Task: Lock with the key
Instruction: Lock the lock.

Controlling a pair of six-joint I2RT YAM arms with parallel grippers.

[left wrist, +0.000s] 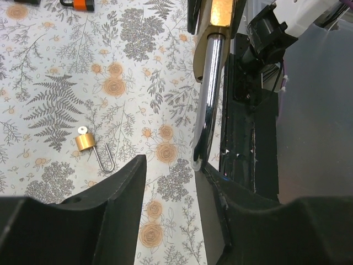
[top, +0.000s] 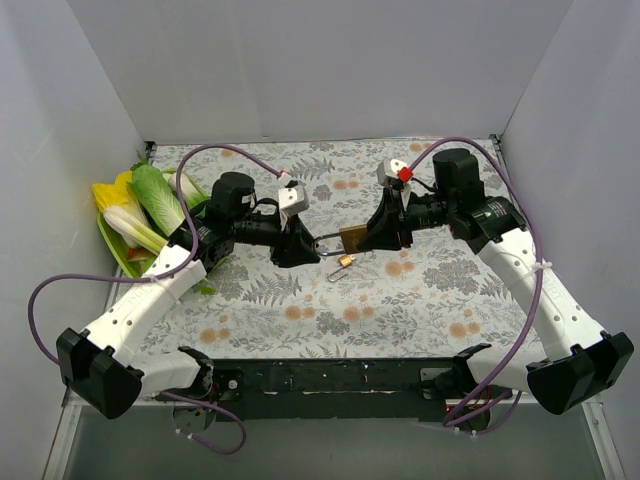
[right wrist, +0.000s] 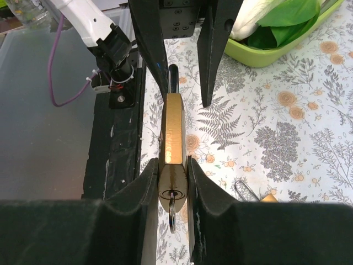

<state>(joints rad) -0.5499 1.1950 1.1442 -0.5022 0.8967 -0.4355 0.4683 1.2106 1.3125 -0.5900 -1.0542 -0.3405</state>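
Brass padlock point(right wrist: 174, 138) held above the floral table point(top: 300, 310), its body clamped between the fingers of the right end effector point(right wrist: 172, 168), a key point(right wrist: 172, 214) in its keyhole. Fingers of the left end effector point(left wrist: 174, 165) stand apart, the steel shackle point(left wrist: 209, 94) reaching between them. A smaller padlock point(left wrist: 85, 142) lies on the table below.

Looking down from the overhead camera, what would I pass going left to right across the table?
From the left: leafy vegetables → left gripper → big brass padlock → right gripper. The small padlock sits just below the big one in the picture, so I leave it out.
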